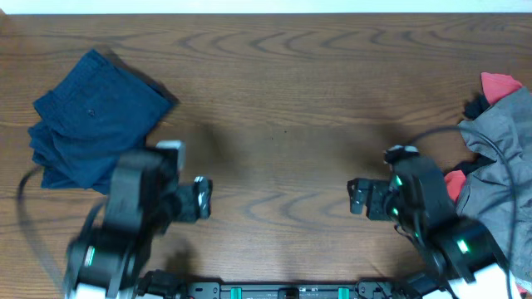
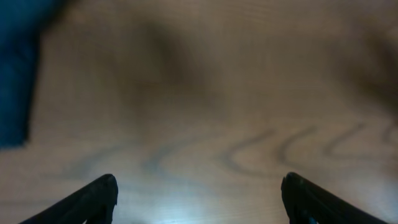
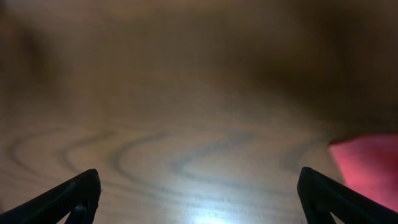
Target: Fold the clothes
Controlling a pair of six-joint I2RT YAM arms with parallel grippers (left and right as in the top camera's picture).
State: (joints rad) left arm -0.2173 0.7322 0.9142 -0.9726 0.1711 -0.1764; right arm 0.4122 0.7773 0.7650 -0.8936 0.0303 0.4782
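Dark navy-blue shorts (image 1: 96,120) lie folded at the table's far left; a blue edge shows in the left wrist view (image 2: 15,68). A grey garment (image 1: 503,158) with coral-red fabric (image 1: 501,85) lies heaped at the right edge; a red patch shows in the right wrist view (image 3: 367,168). My left gripper (image 1: 202,199) is open and empty over bare wood, right of the shorts; its fingers frame only table (image 2: 199,193). My right gripper (image 1: 356,198) is open and empty over bare wood, left of the heap (image 3: 199,196).
The wooden table (image 1: 274,108) spans the view. Both arms sit near the front edge, with cables trailing at each side. A black rail (image 1: 283,291) runs along the front.
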